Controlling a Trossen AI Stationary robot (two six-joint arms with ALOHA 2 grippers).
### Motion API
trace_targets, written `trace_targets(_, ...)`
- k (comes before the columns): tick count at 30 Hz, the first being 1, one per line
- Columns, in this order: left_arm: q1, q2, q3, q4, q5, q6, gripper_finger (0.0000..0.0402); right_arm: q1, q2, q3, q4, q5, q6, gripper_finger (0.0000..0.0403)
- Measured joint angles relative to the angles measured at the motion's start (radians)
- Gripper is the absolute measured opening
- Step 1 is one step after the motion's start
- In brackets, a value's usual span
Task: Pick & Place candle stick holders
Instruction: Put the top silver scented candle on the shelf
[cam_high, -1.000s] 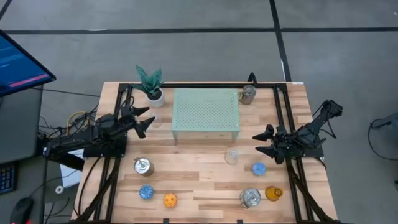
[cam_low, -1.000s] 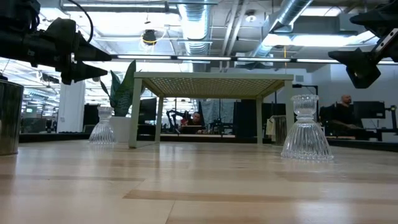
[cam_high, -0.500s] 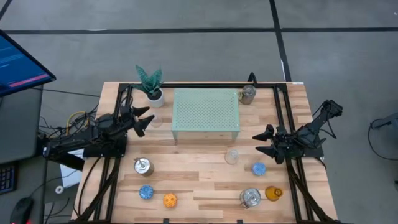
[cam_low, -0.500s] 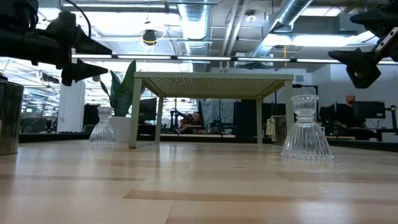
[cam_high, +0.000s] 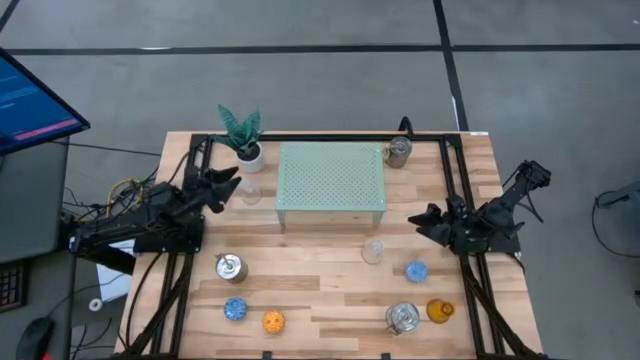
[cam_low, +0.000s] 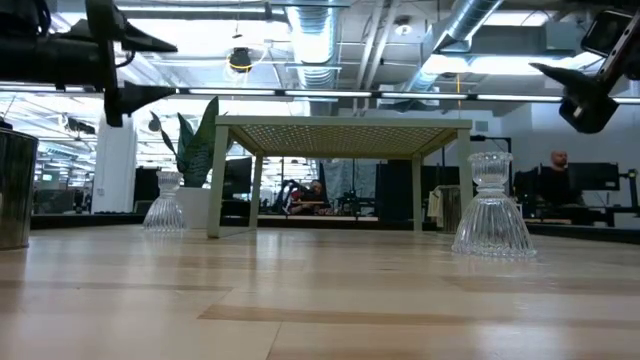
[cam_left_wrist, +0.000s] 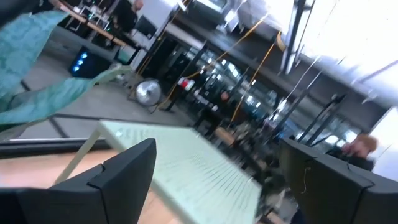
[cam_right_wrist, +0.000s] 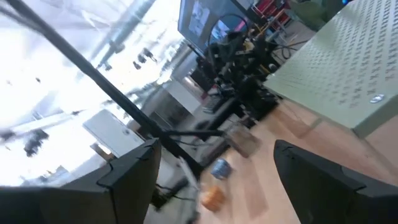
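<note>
Several small candle stick holders stand on the wooden table. There is a silver one (cam_high: 230, 267), a blue one (cam_high: 235, 309) and an orange one (cam_high: 272, 322) near left. A clear glass one (cam_high: 373, 250), a blue one (cam_high: 416, 271), a silver one (cam_high: 403, 318) and an amber one (cam_high: 439, 311) stand near right. A silver one (cam_high: 399, 152) stands at the far edge. A clear glass one (cam_high: 250, 192) stands beside the plant. My left gripper (cam_high: 222, 186) is open in the air, close to that glass holder. My right gripper (cam_high: 428, 222) is open in the air, right of the other glass holder.
A pale green perforated stand (cam_high: 331, 184) stands at the far middle of the table. A green plant in a white pot (cam_high: 243, 137) is at its left. Black frame rails (cam_high: 455, 180) run along both table sides. People and desks show in the room behind (cam_low: 555, 185).
My left gripper has risen, gone a little toward the far edge and turned about its own axis. My right gripper has risen and drawn back a little toward the table's right edge. No holder has moved.
</note>
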Motion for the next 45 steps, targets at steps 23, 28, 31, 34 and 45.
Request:
trace_targets(23, 0.000, 0.000, 0.000, 0.154, -0.008, -0.021, 0.0337, 0.000, 0.000, 0.000, -0.001, 0.185, -0.011, 0.0302)
trace_targets(28, 0.000, 0.000, 0.000, 0.160, -0.008, -0.021, 0.0337, -0.017, 0.000, 0.008, 0.017, 0.240, -0.024, 0.0302)
trace_targets(31, 0.000, 0.000, 0.000, 0.171, -0.008, -0.031, 0.0337, -0.041, 0.000, 0.048, 0.022, 0.244, -0.125, 0.0302)
trace_targets(34, 0.000, 0.000, 0.000, 0.201, -0.008, -0.074, 0.0337, -0.069, 0.000, 0.111, 0.022, 0.266, -0.272, 0.0302)
trace_targets(45, 0.000, 0.000, 0.000, 0.271, -0.008, -0.080, 0.0337, -0.106, 0.156, 0.429, -0.081, 0.711, -0.818, 0.0302)
